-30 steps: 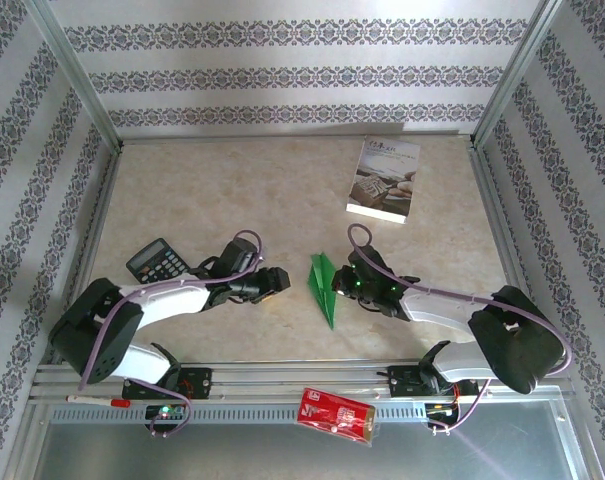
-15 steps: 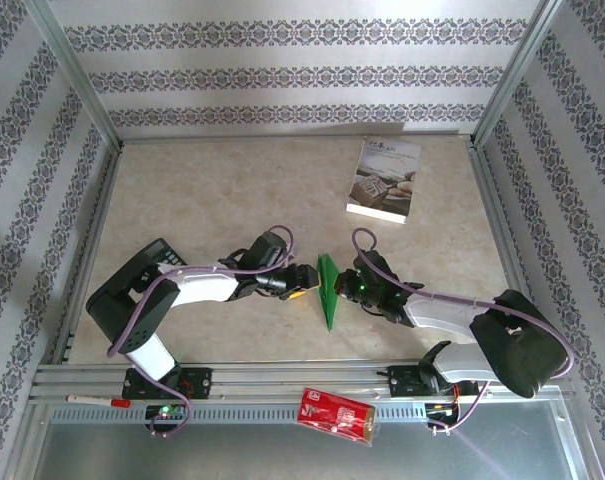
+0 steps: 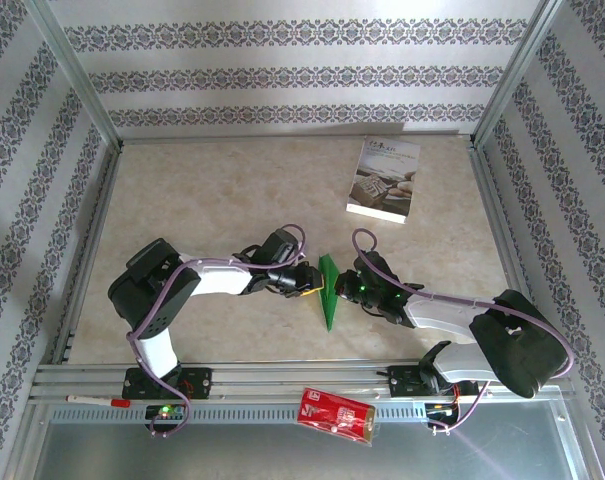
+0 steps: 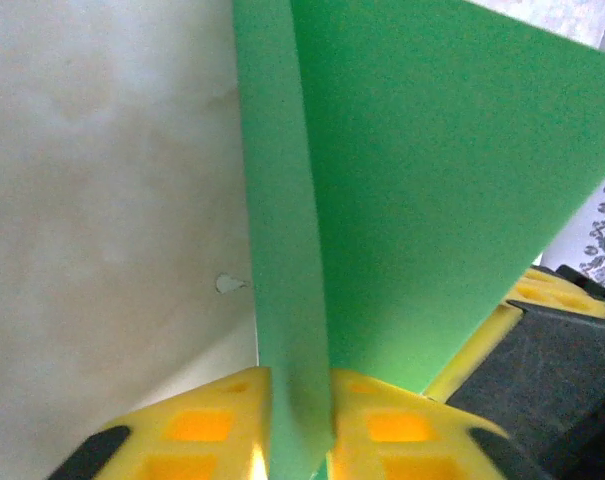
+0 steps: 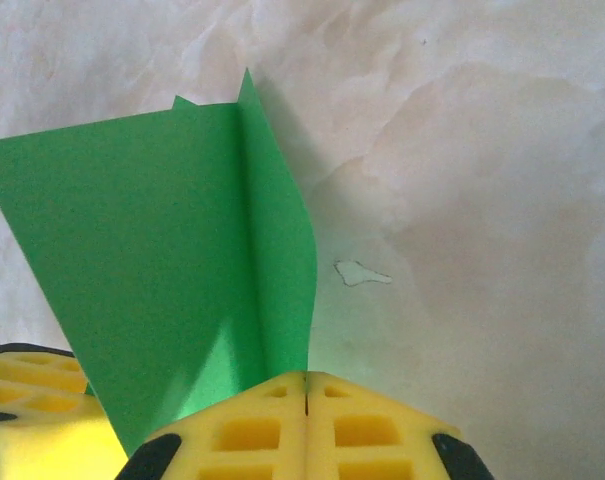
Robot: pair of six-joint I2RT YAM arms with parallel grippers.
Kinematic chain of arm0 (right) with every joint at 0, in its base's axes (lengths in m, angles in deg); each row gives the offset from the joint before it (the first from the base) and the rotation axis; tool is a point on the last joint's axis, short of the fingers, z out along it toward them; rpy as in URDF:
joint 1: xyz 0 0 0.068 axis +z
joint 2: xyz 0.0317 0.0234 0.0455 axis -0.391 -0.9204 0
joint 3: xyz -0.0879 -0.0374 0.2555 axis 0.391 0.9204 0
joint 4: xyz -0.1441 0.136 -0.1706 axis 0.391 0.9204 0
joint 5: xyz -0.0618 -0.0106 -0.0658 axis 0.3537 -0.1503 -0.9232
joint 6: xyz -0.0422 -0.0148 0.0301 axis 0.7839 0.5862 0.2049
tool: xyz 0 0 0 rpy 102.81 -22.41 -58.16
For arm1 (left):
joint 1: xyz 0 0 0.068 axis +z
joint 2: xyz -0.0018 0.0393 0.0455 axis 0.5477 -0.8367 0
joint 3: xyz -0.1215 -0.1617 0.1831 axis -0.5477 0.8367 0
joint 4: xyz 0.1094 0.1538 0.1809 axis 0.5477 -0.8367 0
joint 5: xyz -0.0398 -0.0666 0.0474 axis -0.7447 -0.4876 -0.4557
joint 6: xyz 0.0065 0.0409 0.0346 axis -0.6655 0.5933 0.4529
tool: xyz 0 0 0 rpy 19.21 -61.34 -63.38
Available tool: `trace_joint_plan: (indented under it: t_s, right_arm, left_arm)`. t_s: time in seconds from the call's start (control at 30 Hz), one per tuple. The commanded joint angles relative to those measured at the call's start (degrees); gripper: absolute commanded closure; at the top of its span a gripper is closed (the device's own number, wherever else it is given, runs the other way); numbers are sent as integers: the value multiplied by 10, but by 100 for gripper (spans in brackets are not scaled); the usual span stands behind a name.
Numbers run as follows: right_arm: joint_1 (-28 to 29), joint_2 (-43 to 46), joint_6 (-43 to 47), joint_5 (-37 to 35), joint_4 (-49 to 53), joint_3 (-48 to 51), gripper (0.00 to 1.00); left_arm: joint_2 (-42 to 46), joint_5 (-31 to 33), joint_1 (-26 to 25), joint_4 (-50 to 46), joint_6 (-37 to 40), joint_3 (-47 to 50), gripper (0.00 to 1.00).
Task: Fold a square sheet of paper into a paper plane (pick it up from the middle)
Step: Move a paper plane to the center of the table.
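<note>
This is a robotics lab cell, not a lived-in room. Two arms, left arm and right arm, are bolted to a slotted metal rail at the near edge of a table with a marble-look top. Bare aluminium posts frame the space, and the walls are flat panels papered in repeating stripes (a backdrop rather than a house wall). A steel sheet lies before the rail. The loose props are few: a booklet, a red packet, a paper plane.
</note>
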Motion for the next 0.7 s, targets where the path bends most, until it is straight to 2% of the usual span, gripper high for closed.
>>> trace_joint_plan:
  t_s: [0.0,0.07,0.23,0.4,0.67]
  right_arm:
    - [-3,2,-9,-13,-12,7,100]
    - [-7,6,-9,-17,-9,8,100]
    - [-22,12,-7,-20,-6,7,100]
    - [-25,-3,0,-21,-10,-13,100]
    - [-25,-70,12,-10,-33,-56,100]
  left_arm:
    - [-2,15,-2,-15,10,-14,88]
    - [6,25,6,-16,12,-4,94]
    - [38,42,31,-28,22,18,98]
    - [58,48,58,-36,27,36,99]
    - [55,53,73,-51,31,36,99]
